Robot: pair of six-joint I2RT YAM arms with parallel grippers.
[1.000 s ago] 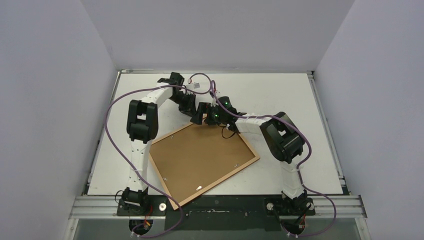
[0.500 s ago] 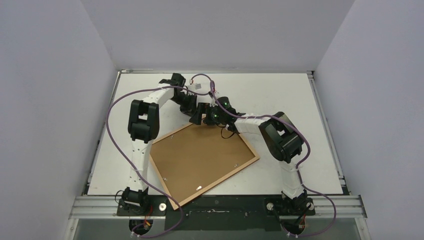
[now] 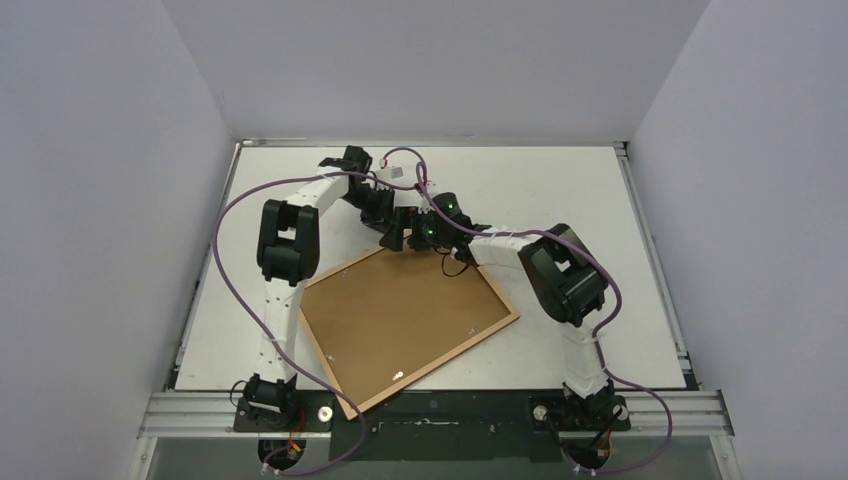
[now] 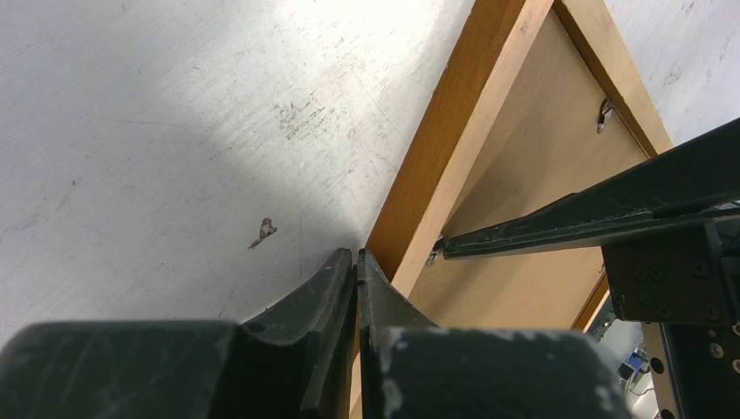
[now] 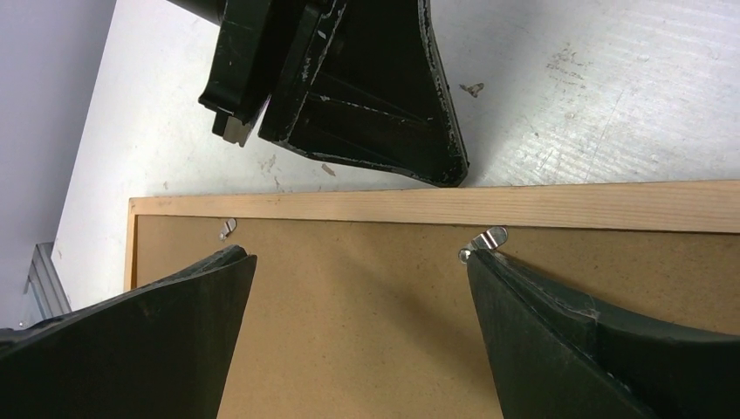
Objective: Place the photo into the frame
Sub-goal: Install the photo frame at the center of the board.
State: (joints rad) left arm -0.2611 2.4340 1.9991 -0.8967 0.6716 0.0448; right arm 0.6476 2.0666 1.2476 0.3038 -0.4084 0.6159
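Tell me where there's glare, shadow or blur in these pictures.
Left wrist: glare washes out the table at the top, left jaws soft and close to the lens; right wrist: frame sharp, right jaws dark; top external: even light, nothing blurred.

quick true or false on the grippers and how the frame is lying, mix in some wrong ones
1. The left gripper is shut. True.
2. The right gripper is clamped on the rim of the frame. False: its jaws stand open above the backing board, holding nothing.
3. The frame lies back side up on the table. True.
4. The left gripper is over the middle of the backing board. False: it sits outside the rim, beside the frame's far corner.
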